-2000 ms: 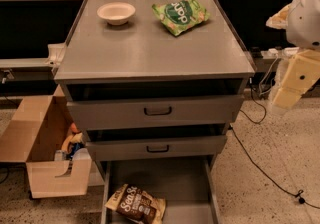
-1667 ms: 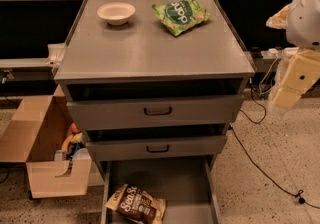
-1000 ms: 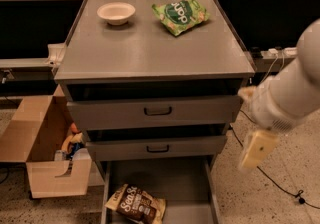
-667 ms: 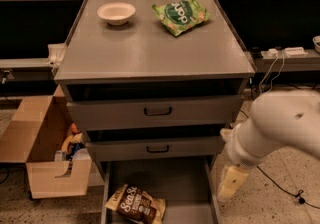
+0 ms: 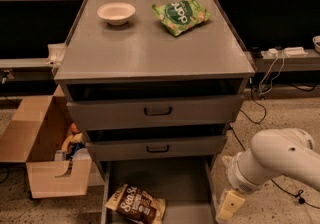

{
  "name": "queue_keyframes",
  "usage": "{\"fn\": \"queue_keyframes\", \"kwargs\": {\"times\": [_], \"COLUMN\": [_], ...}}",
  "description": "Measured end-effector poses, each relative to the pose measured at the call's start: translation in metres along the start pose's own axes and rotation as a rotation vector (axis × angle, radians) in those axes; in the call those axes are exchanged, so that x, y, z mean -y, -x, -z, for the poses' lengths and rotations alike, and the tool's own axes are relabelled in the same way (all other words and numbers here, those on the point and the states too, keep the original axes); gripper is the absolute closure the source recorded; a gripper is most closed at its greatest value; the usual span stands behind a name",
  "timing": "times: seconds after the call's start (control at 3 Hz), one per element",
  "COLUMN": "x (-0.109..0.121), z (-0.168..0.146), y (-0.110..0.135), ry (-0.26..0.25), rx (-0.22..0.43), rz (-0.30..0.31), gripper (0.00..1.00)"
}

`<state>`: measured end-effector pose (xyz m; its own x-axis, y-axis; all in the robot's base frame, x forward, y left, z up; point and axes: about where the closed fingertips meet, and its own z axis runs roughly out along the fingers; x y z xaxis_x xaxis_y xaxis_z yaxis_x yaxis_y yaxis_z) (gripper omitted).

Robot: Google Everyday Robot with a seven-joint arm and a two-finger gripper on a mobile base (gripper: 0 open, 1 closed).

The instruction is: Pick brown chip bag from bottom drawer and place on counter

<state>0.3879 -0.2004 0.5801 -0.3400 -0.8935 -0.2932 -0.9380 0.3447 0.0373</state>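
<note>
The brown chip bag (image 5: 136, 205) lies flat at the front left of the pulled-out bottom drawer (image 5: 185, 188). The gripper (image 5: 230, 206) hangs just outside the drawer's right wall, apart from the bag. Its jaws are wide open. Above the drawer, the counter (image 5: 150, 53) bears a green chip bag (image 5: 180, 14) and a bowl (image 5: 116, 12).

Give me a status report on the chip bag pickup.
Gripper low, right of the bottom drawer, not touching the brown chip bag. Bag lies front left in the drawer. Nothing covering it.
</note>
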Motion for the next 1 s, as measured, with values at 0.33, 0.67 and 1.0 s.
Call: {"fn": "queue_keyframes", "kwargs": {"times": [0.33, 0.67, 1.0], "x": [0.004, 0.013, 0.015], "z": [-0.041, -0.053, -0.077], "y": [-0.015, 0.040, 0.097], "ry": [-0.017, -0.003, 0.042], "rx": [0.059, 0.152, 0.253], "rz": [0.012, 0.064, 0.114], "gripper": [0.00, 0.00, 0.00]}}
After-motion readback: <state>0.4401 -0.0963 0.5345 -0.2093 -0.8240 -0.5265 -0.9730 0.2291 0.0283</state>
